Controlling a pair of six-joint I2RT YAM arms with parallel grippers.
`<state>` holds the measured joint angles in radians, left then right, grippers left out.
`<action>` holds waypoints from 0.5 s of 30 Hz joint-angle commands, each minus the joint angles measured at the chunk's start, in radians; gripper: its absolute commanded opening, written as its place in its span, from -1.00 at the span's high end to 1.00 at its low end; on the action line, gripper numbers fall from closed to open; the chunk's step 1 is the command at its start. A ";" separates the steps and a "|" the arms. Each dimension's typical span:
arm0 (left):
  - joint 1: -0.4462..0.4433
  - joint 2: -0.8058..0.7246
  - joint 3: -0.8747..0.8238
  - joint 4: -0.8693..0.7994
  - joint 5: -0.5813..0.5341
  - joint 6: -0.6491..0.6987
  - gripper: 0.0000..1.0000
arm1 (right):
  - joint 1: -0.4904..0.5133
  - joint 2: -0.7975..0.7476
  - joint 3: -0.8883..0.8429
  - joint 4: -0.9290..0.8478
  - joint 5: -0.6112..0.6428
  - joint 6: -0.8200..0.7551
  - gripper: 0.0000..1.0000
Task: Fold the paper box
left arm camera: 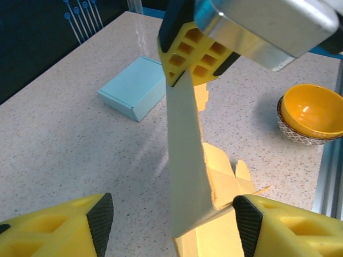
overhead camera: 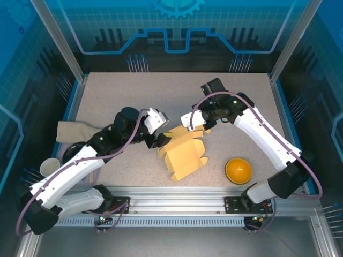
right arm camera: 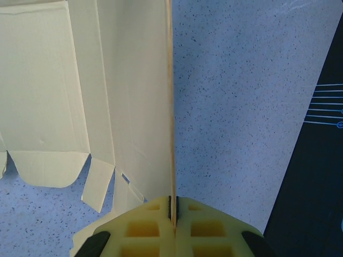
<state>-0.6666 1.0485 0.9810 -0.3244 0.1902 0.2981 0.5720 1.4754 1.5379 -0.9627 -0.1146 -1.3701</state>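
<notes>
**Paper box: one panel raised, the rest unfolded**

1. Desk [overhead camera: 134, 91]. Speckled and pale; all items below are carried on it.

2. Right arm [overhead camera: 265, 134]. Reached in from the near right toward the middle. The right jaws are seen from the right wrist pressed together on the top edge of an upright cardboard panel, which is pinched between them.

3. Left arm [overhead camera: 80, 166]. Reached in from the near left. The left jaws are held apart, one on each side of the same upright panel. Contact with the panel cannot be told from the left wrist view.

4. Paper box [overhead camera: 185, 158]. Yellow die-cut blank, placed near the middle of the desk, between the two arms. One long panel is stood upright. The adjoining panels, rounded flaps and small tabs are laid flat.

5. Bowl [overhead camera: 238, 170]. Orange, placed to the near right, well apart from the blank.

6. Blue box [left arm camera: 135, 88]. Small, closed, set on the desk beyond the panel.

Progress: judged early. One wall is lifted. The other walls, the tabs and the closing flaps are left to be folded.
</notes>
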 commanded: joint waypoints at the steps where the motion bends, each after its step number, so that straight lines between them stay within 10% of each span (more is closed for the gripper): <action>1: -0.013 0.003 0.032 0.020 0.057 0.018 -0.26 | 0.021 -0.031 -0.005 -0.018 -0.055 0.002 1.00; 15: -0.025 0.011 0.033 0.060 -0.006 0.020 1.00 | 0.020 -0.036 -0.010 -0.036 -0.056 0.003 1.00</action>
<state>-0.6857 1.0649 1.0019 -0.3084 0.2150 0.3218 0.5758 1.4677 1.5368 -0.9779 -0.1276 -1.3693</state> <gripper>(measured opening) 0.045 0.043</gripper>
